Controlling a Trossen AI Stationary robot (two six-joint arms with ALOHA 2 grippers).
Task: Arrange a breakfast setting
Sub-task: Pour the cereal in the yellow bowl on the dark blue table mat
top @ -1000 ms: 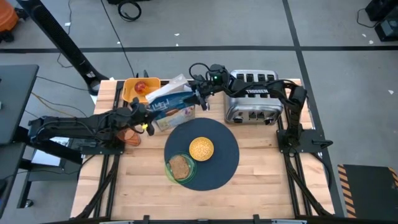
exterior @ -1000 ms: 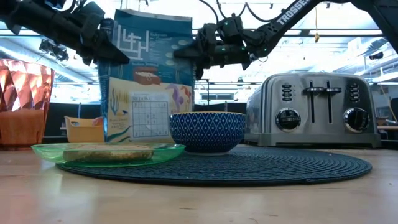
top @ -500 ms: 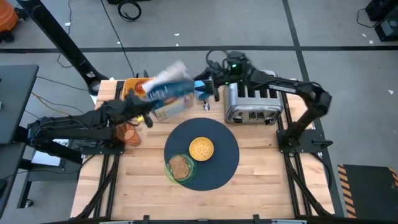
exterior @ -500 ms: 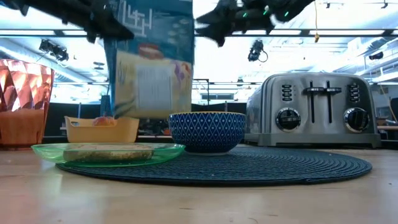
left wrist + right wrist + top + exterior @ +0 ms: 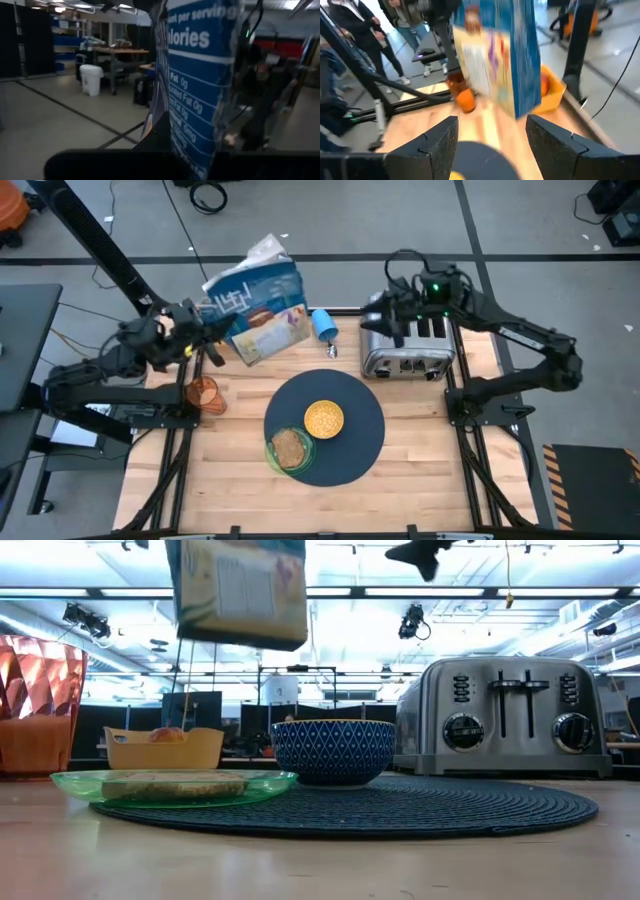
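Observation:
My left gripper [image 5: 208, 345] is shut on a blue cereal box [image 5: 255, 310], which hangs high above the table's far left [image 5: 240, 590]. My right gripper [image 5: 492, 145] is open and holds nothing, up over the toaster [image 5: 385, 320]. The dark round mat [image 5: 345, 465] carries the bowl of cereal [image 5: 324, 419] and the green plate with toast [image 5: 290, 448]. The blue cup [image 5: 322, 323] lies on its side beyond the mat, the spoon [image 5: 331, 350] beside it. The orange tumbler [image 5: 203, 393] stands at the left. The apple [image 5: 165, 734] sits in the yellow tray [image 5: 165, 750]. My left gripper holds the cereal box about midway up, by the narrow printed side panel [image 5: 195, 100]. The fingers come about level from the table's left; the gripper's own body hides the contact. The box is lifted clear of the table and tilted, open top toward the far edge.
The silver toaster [image 5: 405, 345] stands at the back right, below my right gripper. People stand beyond the table [image 5: 395, 30] in the right wrist view. Bare wood shows along the near edge [image 5: 330, 505].
My left gripper has risen toward the far left with the cereal box, which has come off the table and tipped over. My right gripper has drawn away from the box's top, up and toward the table's right edge, to above the toaster.

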